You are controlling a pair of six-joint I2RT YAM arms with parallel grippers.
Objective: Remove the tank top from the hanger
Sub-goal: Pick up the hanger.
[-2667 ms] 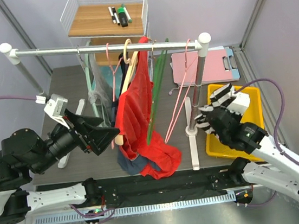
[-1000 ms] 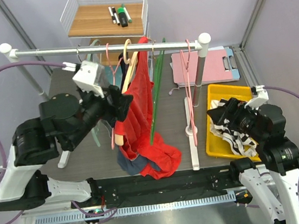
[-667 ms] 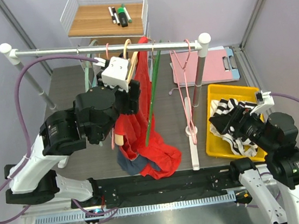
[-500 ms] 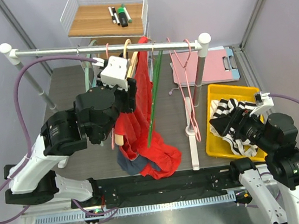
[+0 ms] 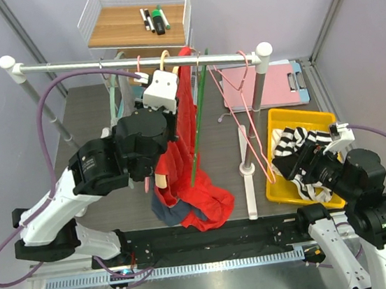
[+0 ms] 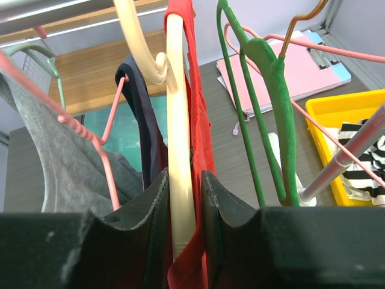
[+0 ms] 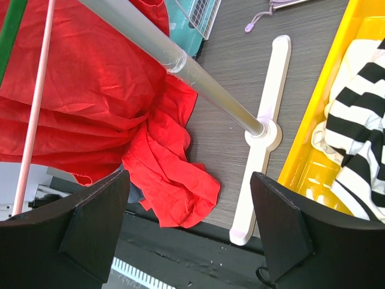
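Observation:
A red tank top (image 5: pixel 182 167) hangs from a cream hanger (image 5: pixel 164 67) on the silver rail (image 5: pixel 84 62), and its hem hangs above another red cloth on the table. In the left wrist view, the cream hanger (image 6: pixel 178 150) and the red tank top (image 6: pixel 198 120) pass straight between my left gripper's fingers. My left gripper (image 6: pixel 183 177) is shut on the hanger arm with red cloth pinched beside it. From above, my left gripper (image 5: pixel 173 117) sits high against the garment. My right gripper (image 7: pixel 188 180) is open and holds nothing. It hovers by the yellow bin, right of the tank top (image 7: pixel 90 90).
A green hanger (image 6: pixel 271 90), pink hangers (image 5: pixel 245 110), a navy garment (image 6: pixel 144 120) and a grey one (image 6: pixel 60 162) share the rail. The yellow bin (image 5: pixel 317 119) holds a striped cloth (image 5: pixel 295 142). A pink clipboard (image 5: pixel 277 81) and a wire shelf (image 5: pixel 135 17) stand behind.
My left arm rose from the left, swung in to the cream hanger, and its jaws closed around it. The right arm rose over the bin. A pink hanger swung rightward.

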